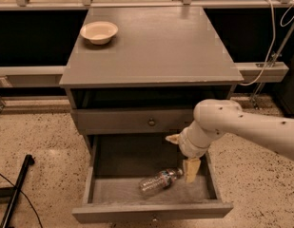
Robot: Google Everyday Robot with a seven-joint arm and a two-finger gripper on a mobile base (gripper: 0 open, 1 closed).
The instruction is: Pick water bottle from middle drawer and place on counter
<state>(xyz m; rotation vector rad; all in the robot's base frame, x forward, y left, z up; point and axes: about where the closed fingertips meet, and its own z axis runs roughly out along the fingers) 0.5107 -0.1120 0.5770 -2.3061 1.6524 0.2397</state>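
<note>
In open drawer [151,211], arm [241,125] bent downward, gripper [181,158] beside water bottle [158,180] cap, fingers [191,169] seemingly spread.

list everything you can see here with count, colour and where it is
counter: 1, grey, top of view
bowl: 1, cream, counter's back left
closed drawer: 1, grey, brass knob, under counter
open drawer: 1, grey, below closed drawer
water bottle: 1, clear, dark label, lying in open drawer
floor: 1, pale speckled
pole: 1, black, floor left
cable: at least 1, white, far right
arm: 1, white, from right
gripper: 1, cream, in open drawer, right of water bottle
</note>
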